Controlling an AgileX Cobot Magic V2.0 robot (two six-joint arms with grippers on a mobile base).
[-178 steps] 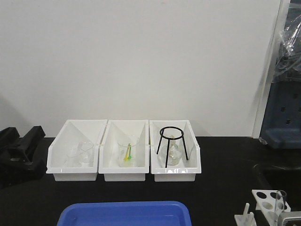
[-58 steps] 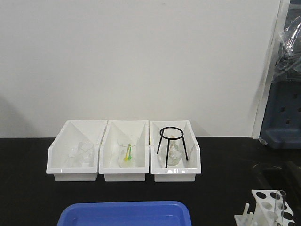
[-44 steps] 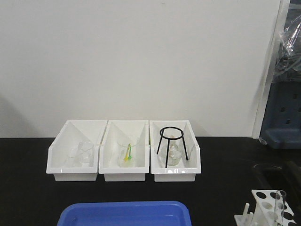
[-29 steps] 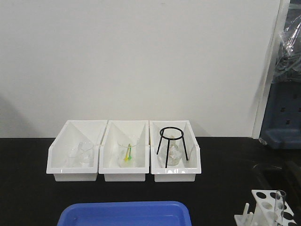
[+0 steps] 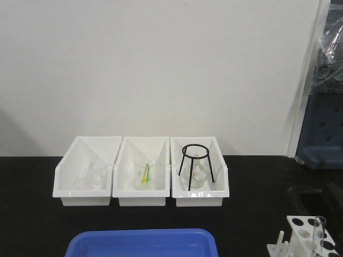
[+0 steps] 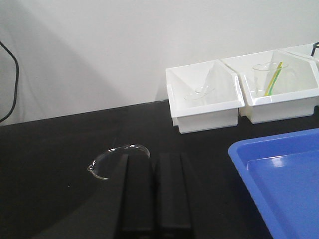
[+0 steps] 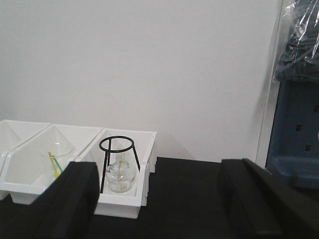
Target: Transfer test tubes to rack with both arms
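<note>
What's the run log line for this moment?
left gripper shut, empty | right gripper open, empty | rack holds one test tube upright

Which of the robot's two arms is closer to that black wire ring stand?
The right. Its wide-apart fingers frame the black wire ring stand in the bin just ahead. The left gripper, fingers together, faces the leftmost bin, and the stand is barely in its view.

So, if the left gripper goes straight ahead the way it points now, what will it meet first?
Probably the curved clear glass piece lying on the black table just past the left gripper. Beyond it only the white wall appears. Depth is hard to judge.
</note>
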